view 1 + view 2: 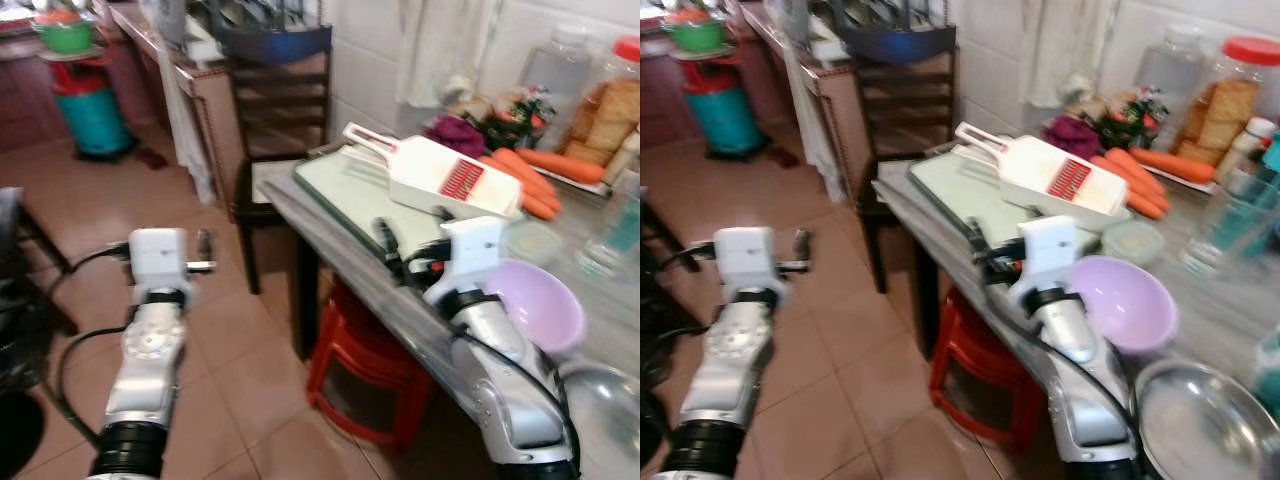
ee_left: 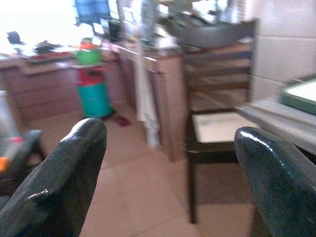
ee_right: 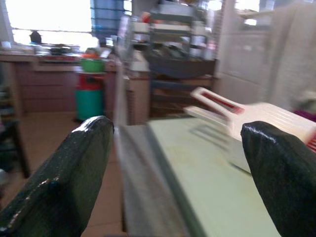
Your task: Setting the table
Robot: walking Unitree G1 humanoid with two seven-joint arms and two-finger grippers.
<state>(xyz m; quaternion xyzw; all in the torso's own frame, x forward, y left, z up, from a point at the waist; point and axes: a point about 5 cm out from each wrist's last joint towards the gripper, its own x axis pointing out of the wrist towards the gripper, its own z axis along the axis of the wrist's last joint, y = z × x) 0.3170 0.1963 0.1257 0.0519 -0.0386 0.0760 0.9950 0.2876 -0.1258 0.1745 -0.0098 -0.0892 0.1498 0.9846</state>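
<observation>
Your right gripper [image 3: 173, 177] hovers low over the table's [image 1: 940, 235] near edge with its fingers spread wide and nothing between them, aimed along the pale green cutting board [image 1: 350, 195]. Your left gripper [image 2: 168, 182] is just as wide and empty, held out over the tiled floor [image 1: 200, 330] well away from the table, facing the dark wooden chair [image 1: 275, 120].

Just beside your right wrist sits one lilac bowl [image 1: 1123, 303]. It looks like light, stiff plastic, smooth and likely slippery, so pinch it at the rim. One shiny metal bowl or plate [image 1: 1200, 420] lies nearer you, probably light and slick too. Take its edge.

One white slicer with a red blade insert [image 1: 1055, 178] rests across the board. One small lidded container [image 1: 1133, 240] stands beyond the bowl, with one clear glass [image 1: 1225, 230] nearby, fragile, best gripped around its sides. Several carrots [image 1: 530, 175] lie behind, too blurred to count, and two big jars [image 1: 1210, 90] stand at the wall. One red stool [image 1: 360, 370] sits under the table.
</observation>
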